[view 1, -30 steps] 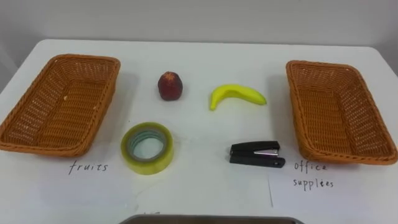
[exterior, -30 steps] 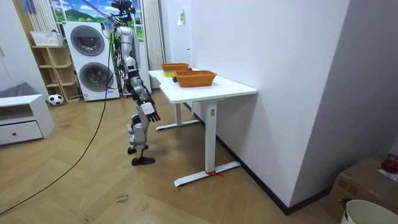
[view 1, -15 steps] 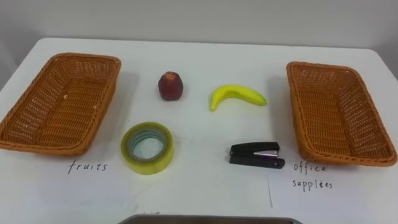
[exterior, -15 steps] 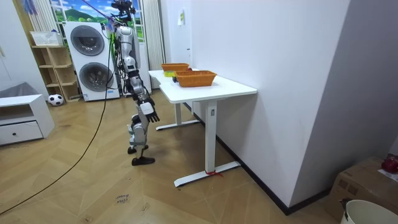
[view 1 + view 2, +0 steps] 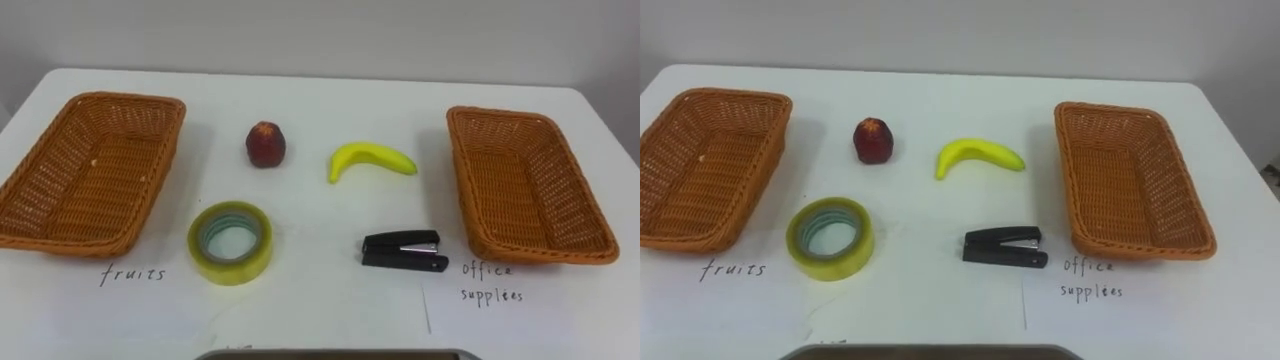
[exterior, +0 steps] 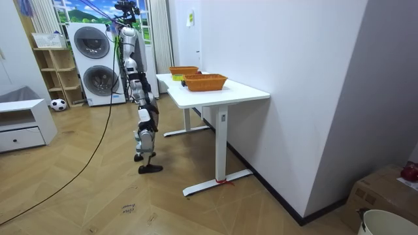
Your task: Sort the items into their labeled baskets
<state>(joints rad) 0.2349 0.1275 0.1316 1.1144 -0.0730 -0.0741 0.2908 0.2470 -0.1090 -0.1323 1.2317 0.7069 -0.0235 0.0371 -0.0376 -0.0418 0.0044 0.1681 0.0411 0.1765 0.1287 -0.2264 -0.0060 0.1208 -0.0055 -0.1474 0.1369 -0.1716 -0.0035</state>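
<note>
A white table (image 5: 320, 95) has two brown baskets on it, one at each end. The left basket (image 5: 60, 175) has nothing in it, and there is writing (image 5: 132, 274) on the table just below it. The right basket (image 5: 520, 185) has nothing in it too, and more writing (image 5: 490, 282) sits below its near corner. Four things lie on the table between the baskets, and none of them touch. A red fruit (image 5: 265, 144) stands at the back, nearer the left basket. A yellow banana (image 5: 370, 160) lies beside it, nearer the right basket, with its curve bending up. In front of the red fruit, a roll of yellow tape (image 5: 230, 241) lies flat with its hole facing up. In front of the banana, a black stapler (image 5: 403, 252) lies on its side, near the right basket but not touching it. No fruit or office thing is in a basket yet. In the room view the robot stands upright at the side of the table, facing it, with two washers (image 6: 91, 42) behind it. Its right hand (image 6: 146, 117) hangs low by its side, away from the table. I cannot tell if its fingers are open or curled.
</note>
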